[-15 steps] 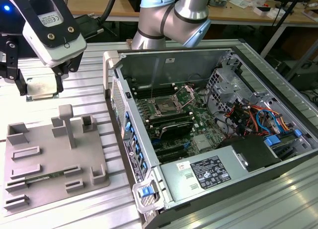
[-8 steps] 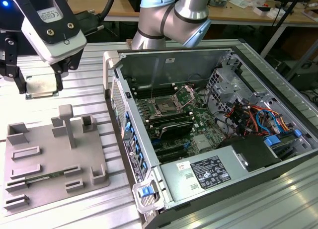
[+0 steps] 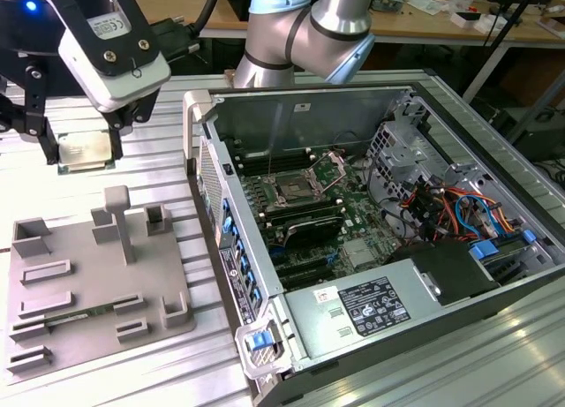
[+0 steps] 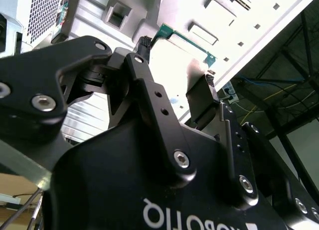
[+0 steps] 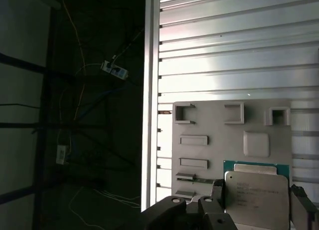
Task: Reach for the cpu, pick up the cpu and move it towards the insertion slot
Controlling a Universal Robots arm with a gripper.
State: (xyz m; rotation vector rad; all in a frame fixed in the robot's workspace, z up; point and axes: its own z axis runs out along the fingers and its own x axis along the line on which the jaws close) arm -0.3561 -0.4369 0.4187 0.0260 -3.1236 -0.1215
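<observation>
Cpu (image 3: 84, 153) was held clamped between the closed pincer (image 3: 85, 142), judged lifted off the fixture plate (image 3: 88, 283); insertion slot (image 3: 296, 192) remained well apart, transfer outstanding.

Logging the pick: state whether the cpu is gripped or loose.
Gripped: in the first wrist view the gripper clamps the cpu between its fingers.

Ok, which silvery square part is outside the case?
The cpu, held by the gripper at the exterior view's left; the insertion slot sits on the green board inside the case.
</observation>
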